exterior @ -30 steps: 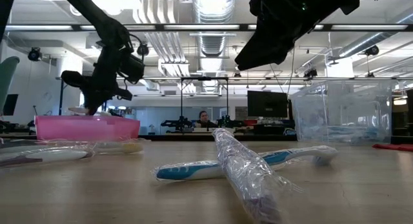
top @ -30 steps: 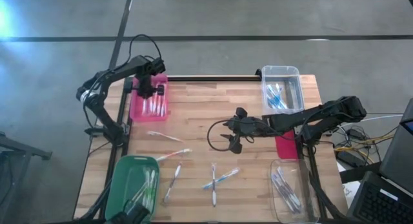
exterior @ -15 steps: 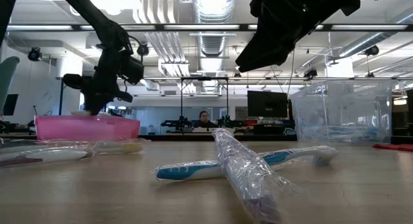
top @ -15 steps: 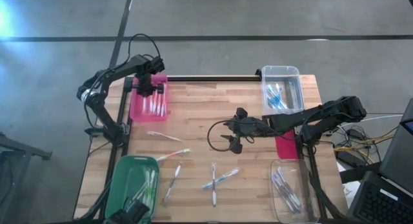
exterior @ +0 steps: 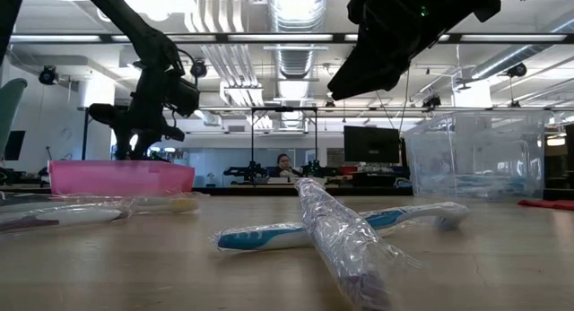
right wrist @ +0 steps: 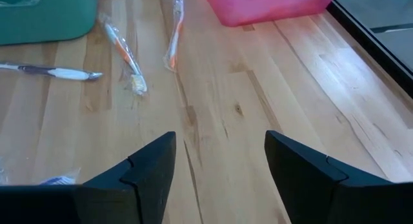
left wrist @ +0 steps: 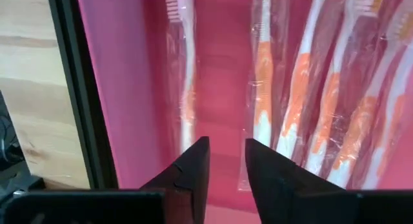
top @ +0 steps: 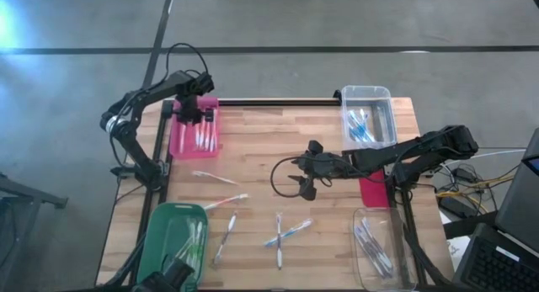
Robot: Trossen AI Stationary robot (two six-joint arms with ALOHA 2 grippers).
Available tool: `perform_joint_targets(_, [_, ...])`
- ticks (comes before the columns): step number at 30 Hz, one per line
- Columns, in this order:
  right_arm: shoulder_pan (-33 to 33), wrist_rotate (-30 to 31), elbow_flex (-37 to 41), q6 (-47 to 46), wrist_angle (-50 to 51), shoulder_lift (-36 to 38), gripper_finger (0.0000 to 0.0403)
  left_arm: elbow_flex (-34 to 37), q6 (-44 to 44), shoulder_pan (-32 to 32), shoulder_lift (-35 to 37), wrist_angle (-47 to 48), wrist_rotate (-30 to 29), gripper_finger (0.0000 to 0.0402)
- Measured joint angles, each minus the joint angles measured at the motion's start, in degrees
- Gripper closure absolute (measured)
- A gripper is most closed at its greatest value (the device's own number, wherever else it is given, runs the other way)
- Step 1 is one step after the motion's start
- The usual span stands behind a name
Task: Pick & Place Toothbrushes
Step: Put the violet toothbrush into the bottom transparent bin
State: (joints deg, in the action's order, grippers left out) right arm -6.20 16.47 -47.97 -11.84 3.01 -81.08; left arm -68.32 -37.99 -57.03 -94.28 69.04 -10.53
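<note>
Left claw: my left gripper [left wrist: 226,161] hangs over the pink bin [top: 195,132], fingers parted a little, holding nothing.
Right claw: my right gripper [right wrist: 219,162] waits half open above bare table [right wrist: 258,101].
Done: orange-and-white toothbrushes [left wrist: 310,88] lie in the bin beneath my left claw.
Left: loose toothbrushes [top: 286,233] beside my right claw.
Writing: none readable.

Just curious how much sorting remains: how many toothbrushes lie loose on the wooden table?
5 wrapped plastic toothbrushes: one and another near the pink rectangular bin, one beside the green bin, two crossed mid-table. None seems hidden.
</note>
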Motion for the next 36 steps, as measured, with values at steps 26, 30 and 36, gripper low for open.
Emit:
perform_joint_targets(26, [0.0, 0.1, 0.0, 0.5, -0.1, 0.0, 0.0140, -10.4, 6.6, 11.8, 12.1, -1.7, 9.5, 0.0292])
perform_joint_targets(30, [0.0, 0.1, 0.0, 0.5, -0.2, 0.0, 0.0142, -10.4, 5.6, 17.2, 15.4, -5.2, 9.5, 0.0294])
perform_joint_targets(36, [0.0, 0.1, 0.0, 0.5, -0.4, 0.0, 0.0162, -10.4, 5.0, 26.0, 18.5, -10.3, 9.5, 0.0295])
